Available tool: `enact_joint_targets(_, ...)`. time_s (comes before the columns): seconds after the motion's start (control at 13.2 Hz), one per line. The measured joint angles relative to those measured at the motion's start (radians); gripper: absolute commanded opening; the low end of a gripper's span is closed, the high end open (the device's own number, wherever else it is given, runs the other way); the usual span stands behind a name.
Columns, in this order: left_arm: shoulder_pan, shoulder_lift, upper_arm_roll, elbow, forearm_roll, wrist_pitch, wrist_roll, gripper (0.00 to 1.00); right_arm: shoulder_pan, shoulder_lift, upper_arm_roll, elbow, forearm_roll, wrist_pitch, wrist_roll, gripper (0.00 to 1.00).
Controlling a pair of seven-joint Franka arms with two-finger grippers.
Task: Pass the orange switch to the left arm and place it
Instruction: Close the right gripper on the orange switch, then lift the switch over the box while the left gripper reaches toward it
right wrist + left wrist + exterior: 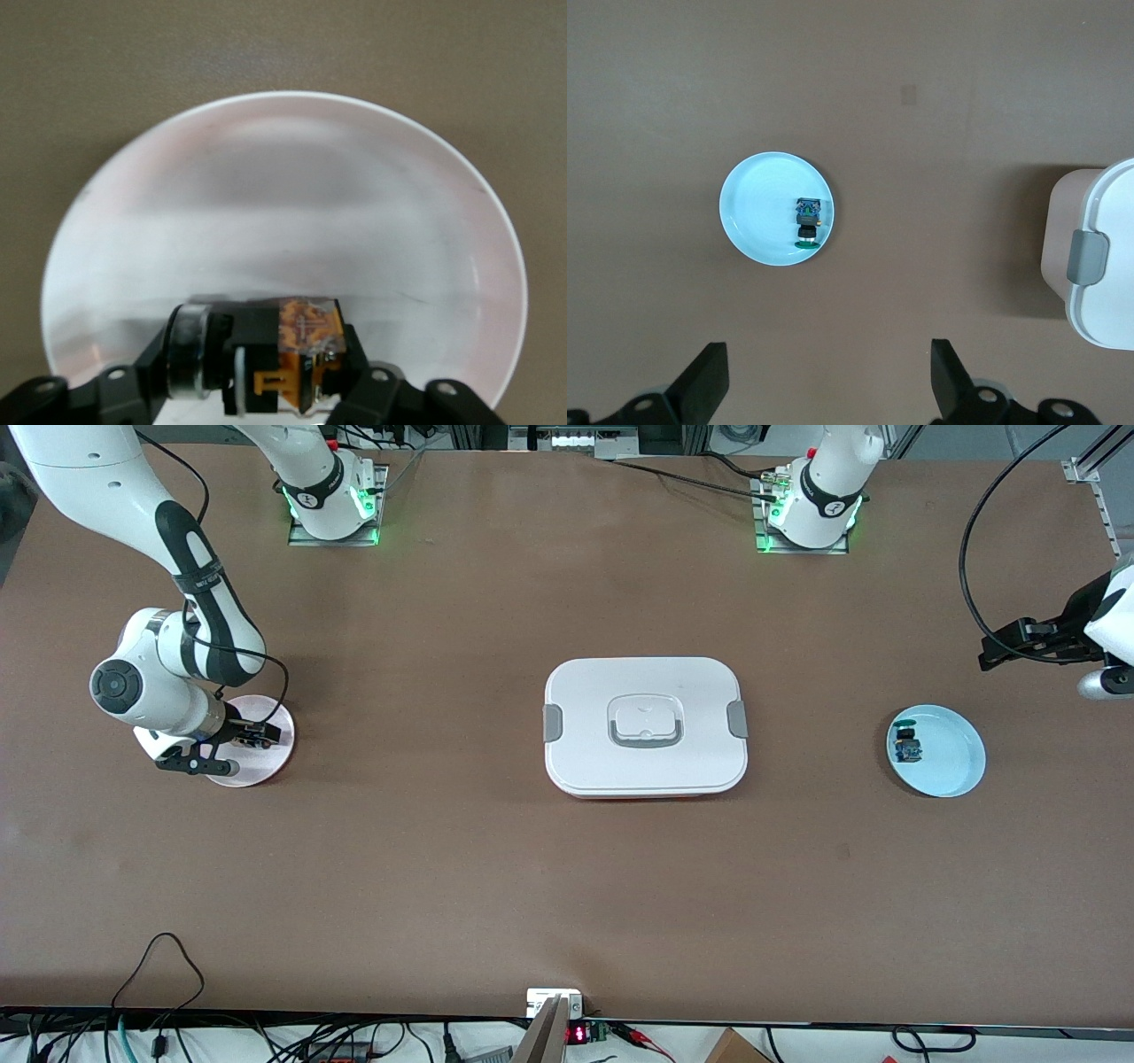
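The box point(646, 726), white with grey side clips, a grey-rimmed handle and a red base edge, sits shut at the middle of the table point(532, 886) and serves as the landmark for everything else.

The right arm point(168, 558) reaches down toward its own end of the table, well apart from the box, and the left arm point(1103, 624) waits up in the air at the left arm's end.

A pink plate point(270, 766) lies well apart from the box toward the right arm's end. A pale blue plate point(952, 757) lies well apart from the box toward the left arm's end, and on it rests a small part with a green cap and blue body point(907, 746).

The right gripper point(266, 394) is down at the pink plate, its fingers starting to close around the orange switch point(301, 350), which lies on its side on the plate. The left gripper point(828, 385) hangs high above the table beside the blue plate, its fingers spread wide and holding nothing.

The step in hand looks to be the first pickup, with the grip not yet made and the switch still on the plate. The next move likely calls for a firm grip and a straight lift off the plate, then a carry toward the left gripper along a path high enough, or wide enough, to miss the box.
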Motion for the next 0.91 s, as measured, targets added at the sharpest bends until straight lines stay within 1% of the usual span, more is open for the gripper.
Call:
enact_joint_targets(0.08,0.001,0.0,0.0,0.001,0.0,-0.001,0.0,1.0,0.0,0.0,0.0,0.0,0.0,0.0,-0.007,0.12)
enact_joint_targets(0.15,0.001,0.0,0.0,0.002,0.0,-0.001,0.0,1.0,0.0,0.0,0.0,0.0,0.0,0.0,-0.009,0.1)
enact_joint_targets(0.38,-0.007,0.003,-0.005,0.006,0.0,-0.002,0.0,1.0,0.0,-0.009,0.0,0.003,0.0,-0.02,-0.011,0.1)
enact_joint_targets(0.6,-0.01,0.003,-0.024,0.016,0.0,-0.014,0.0,1.0,0.0,-0.05,0.0,0.048,0.0,-0.143,-0.014,0.1)
enact_joint_targets(0.91,-0.01,0.021,-0.031,0.018,0.0,-0.038,0.0,1.0,0.018,-0.148,0.009,0.16,0.001,-0.356,-0.048,0.1)
